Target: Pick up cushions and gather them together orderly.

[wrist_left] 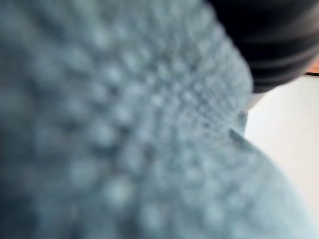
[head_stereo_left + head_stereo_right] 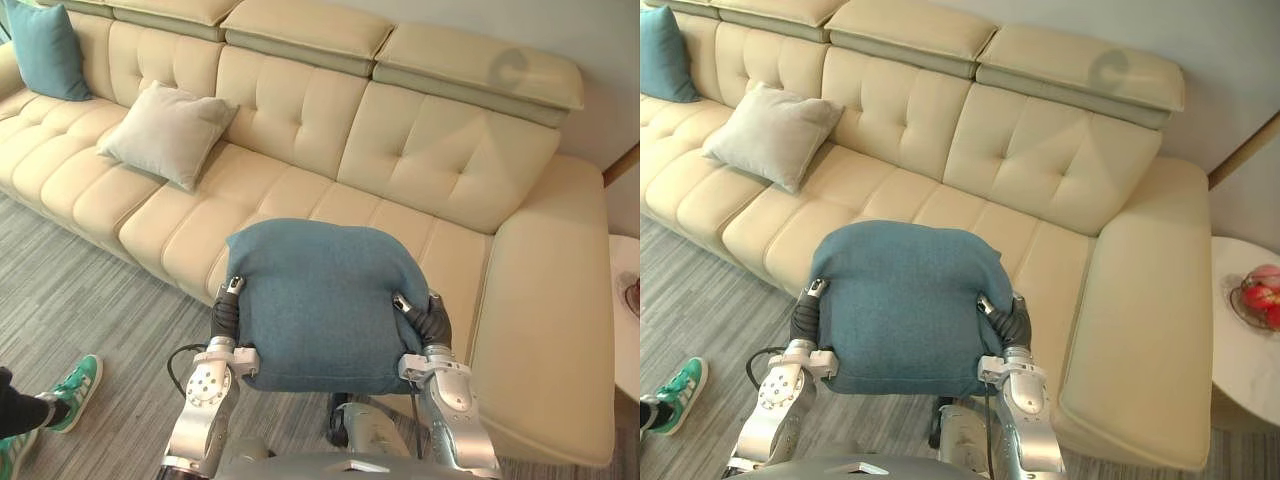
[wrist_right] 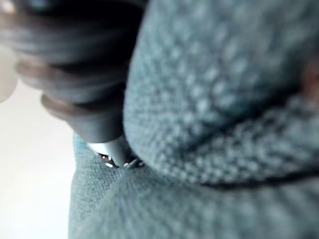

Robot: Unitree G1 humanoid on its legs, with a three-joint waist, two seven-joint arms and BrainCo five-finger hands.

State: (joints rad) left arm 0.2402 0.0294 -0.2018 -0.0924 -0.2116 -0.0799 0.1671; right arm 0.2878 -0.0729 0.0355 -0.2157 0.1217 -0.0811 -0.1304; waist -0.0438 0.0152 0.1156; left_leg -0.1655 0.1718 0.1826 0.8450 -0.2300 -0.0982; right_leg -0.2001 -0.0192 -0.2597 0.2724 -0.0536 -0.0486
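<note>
We judge the sofa (image 2: 290, 110) to be the gathering place. The held cushion (image 2: 320, 305) hangs before its seat, squeezed from both sides to stay flat. The grey cushion (image 2: 168, 132) and far cushion (image 2: 45, 50) lean on the backrest. Left hand (image 2: 225, 315) and right hand (image 2: 433, 322): we cannot tell their grasp.

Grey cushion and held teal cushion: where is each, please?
grey cushion (image 2: 168, 135), left eye view, middle of its face.
held teal cushion (image 2: 320, 300), left eye view, middle of its front.

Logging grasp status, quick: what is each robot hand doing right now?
Left robot hand: closed on the blue cushion, at its left edge.
Right robot hand: closed on the same cushion's right edge.
</note>
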